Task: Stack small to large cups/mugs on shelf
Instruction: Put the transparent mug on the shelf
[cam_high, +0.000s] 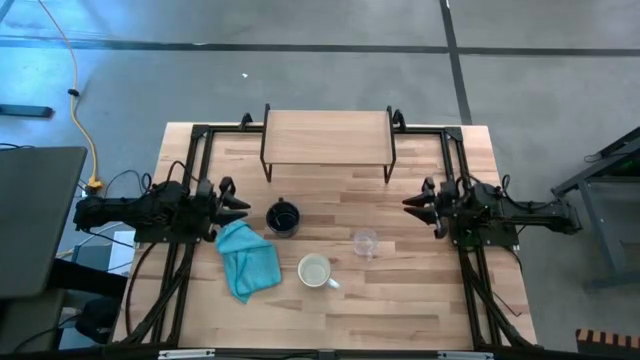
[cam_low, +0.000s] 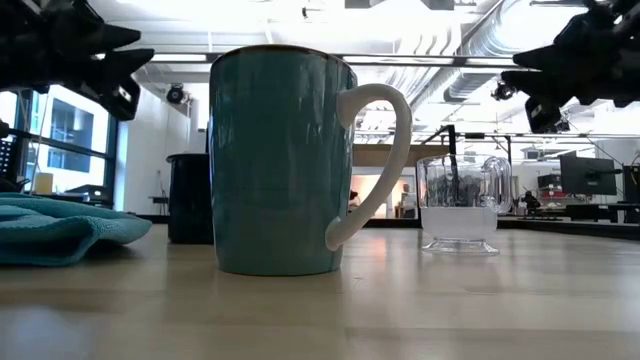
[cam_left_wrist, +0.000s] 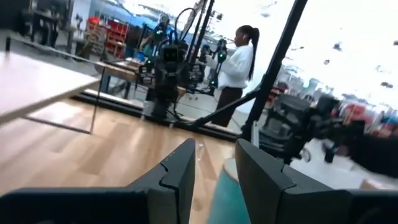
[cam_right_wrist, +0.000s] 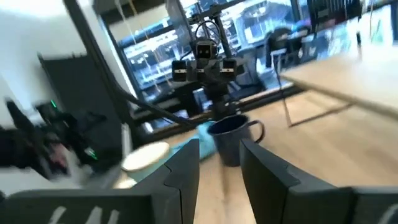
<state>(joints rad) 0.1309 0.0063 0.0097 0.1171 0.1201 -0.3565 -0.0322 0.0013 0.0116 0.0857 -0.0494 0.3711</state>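
High view: wooden bench (cam_high: 400, 290) w/ shelf (cam_high: 327, 135) standing at the far edge, centre, top bare. Left tool (cam_high: 236, 201) hangs over the bench's left side, fingertips pointing inward, just beside the black mug (cam_high: 283, 216); not touching it. Right tool (cam_high: 418, 203) mirrors it on the right side, pointing inward, near the clear glass cup (cam_high: 365, 242) but apart from it. Both tools hold nothing; wrist views show each pair of fingers w/ a narrow gap between, so partly parted, released, gripping nothing. Black mug sits left of centre, upright, w/ teal cloth (cam_high: 247, 260) crumpled just beside it toward the near-left. Mug w/ white inside & handle (cam_high: 316, 270) stands nearer the front edge, centre, just right of the cloth; low view shows its outside is teal (cam_low: 275, 160), handle white, upright. Glass cup stands right of centre, upright, betw. that mug & the right tool; low view shows it (cam_low: 460, 205) clear w/ a thick base. All 3 vessels are on the bench, well apart from the shelf, none stacked. Left wrist view: a person (cam_left_wrist: 235, 68) in a white top stands in the room beyond the bench.
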